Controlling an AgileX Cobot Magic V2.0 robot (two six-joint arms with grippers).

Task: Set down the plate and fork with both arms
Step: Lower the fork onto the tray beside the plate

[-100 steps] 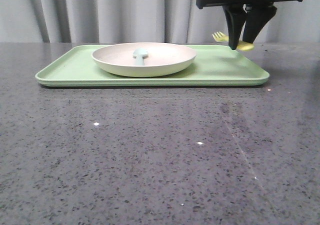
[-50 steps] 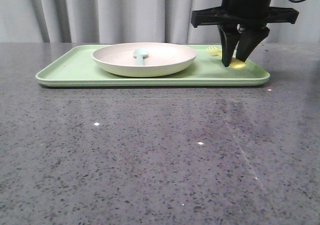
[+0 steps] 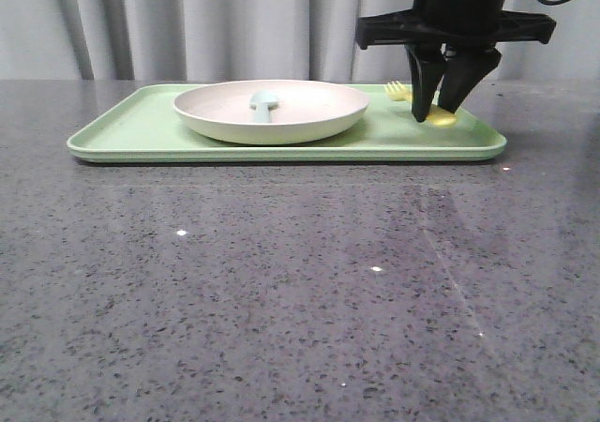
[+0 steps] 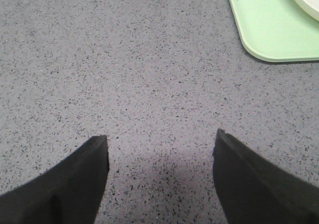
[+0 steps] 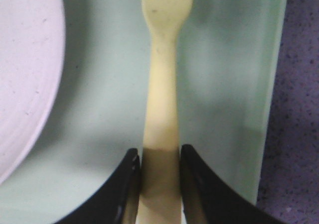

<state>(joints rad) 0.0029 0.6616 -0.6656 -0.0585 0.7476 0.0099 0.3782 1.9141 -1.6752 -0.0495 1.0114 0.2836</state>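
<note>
The right arm's fingers [image 3: 439, 113] are closed on the handle of the yellow fork [image 5: 160, 109], pinching it from both sides with no gap showing in the right wrist view, and they hold it low over the right end of the green tray [image 3: 122, 127], toward the far right corner of the surface [image 3: 281, 291]. The fork points away from the wrist and lies between the plate [image 3: 270, 109] and the tray's right rim, which suits setting it down flat beside the plate rather than in it. The left arm's fingers [image 4: 160, 149] are spread wide with nothing between them, hovering over bare surface just off the tray's left corner, likely parked clear since the plate already sits on the tray. A pale blue-green spoon [image 3: 263, 104] rests in the plate. Whether the fork touches the tray yet is hard to judge: from the front the fingers cover most of it, leaving only the tines and a bit of the handle showing, and the wrist view is blurred, with the handle's end cut off. The front view does not show the left arm at all.
</note>
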